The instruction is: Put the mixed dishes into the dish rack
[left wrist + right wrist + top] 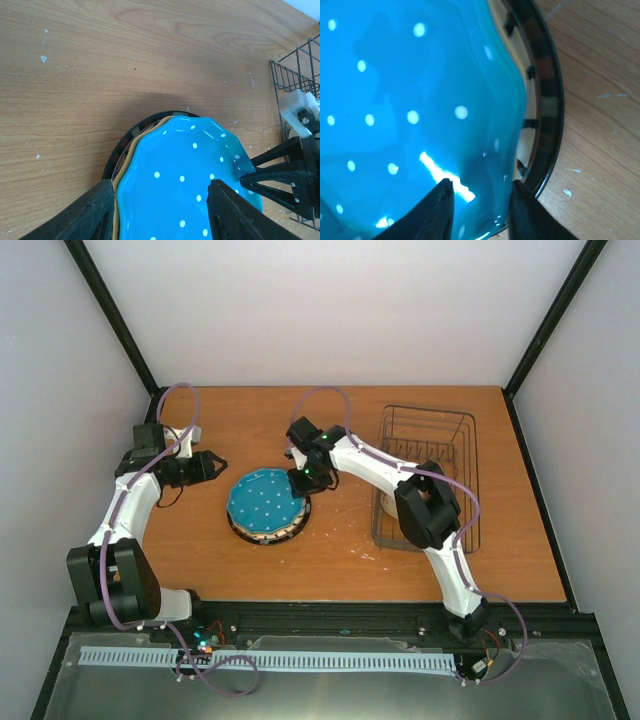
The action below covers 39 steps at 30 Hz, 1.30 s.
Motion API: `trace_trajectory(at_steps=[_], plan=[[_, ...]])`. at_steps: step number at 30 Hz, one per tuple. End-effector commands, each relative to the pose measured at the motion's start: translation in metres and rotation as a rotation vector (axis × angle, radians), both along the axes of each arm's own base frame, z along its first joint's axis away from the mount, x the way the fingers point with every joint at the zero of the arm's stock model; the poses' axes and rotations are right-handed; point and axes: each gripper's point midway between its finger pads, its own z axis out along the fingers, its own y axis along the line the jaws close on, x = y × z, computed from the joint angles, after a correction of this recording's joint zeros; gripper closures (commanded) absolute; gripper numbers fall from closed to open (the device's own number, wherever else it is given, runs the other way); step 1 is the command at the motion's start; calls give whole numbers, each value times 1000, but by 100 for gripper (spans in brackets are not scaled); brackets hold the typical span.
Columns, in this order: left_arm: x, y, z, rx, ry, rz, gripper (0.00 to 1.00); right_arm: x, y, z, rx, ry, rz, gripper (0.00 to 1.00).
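Teal dotted plate [265, 498] atop plate stack [268, 534]

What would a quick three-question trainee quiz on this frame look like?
1. True or false: the teal plate is already in the rack.
2. Which end effector is at the teal plate's rim? A left; B right; C neither.
3. How many plates are in the stack on the table?

Key
1. False. It lies on top of the stack, beside the rack.
2. B. The right end effector has its fingers either side of the rim.
3. Three: teal plate, yellow plate, striped plate.
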Motion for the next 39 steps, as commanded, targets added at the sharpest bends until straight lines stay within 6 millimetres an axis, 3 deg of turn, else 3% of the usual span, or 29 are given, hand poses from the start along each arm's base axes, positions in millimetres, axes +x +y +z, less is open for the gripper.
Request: trace_trajectory(at_steps=[1, 4, 10, 16, 20, 24, 27, 31, 39], plan=[[3, -1, 12, 13, -59, -26, 48, -8, 7, -5, -15, 15, 40, 76], [2, 0, 11, 14, -58, -23, 48, -7, 6, -6, -22, 10, 39, 95], [2, -2, 12, 5, -64, -28, 48, 3, 7, 10, -8, -51, 14, 97], [1, -7, 17, -21, -75, -49, 39, 26, 5, 69, 96, -167, -49, 97], [0, -8, 20, -29, -80, -54, 21, 48, -9, 117, 204, -228, -116, 97], [0, -11, 19, -44, -81, -66, 15, 65, -29, 151, 314, -242, -160, 97], [-1, -18, 19, -89, -82, -93, 15, 72, -37, 157, 367, -210, -173, 97], [-3, -30, 16, -178, -82, -141, 16, 68, -31, 156, 427, -162, -152, 97], [0, -51, 49, -332, -171, -217, 17, 61, -20, 159, 499, -117, -117, 97]])
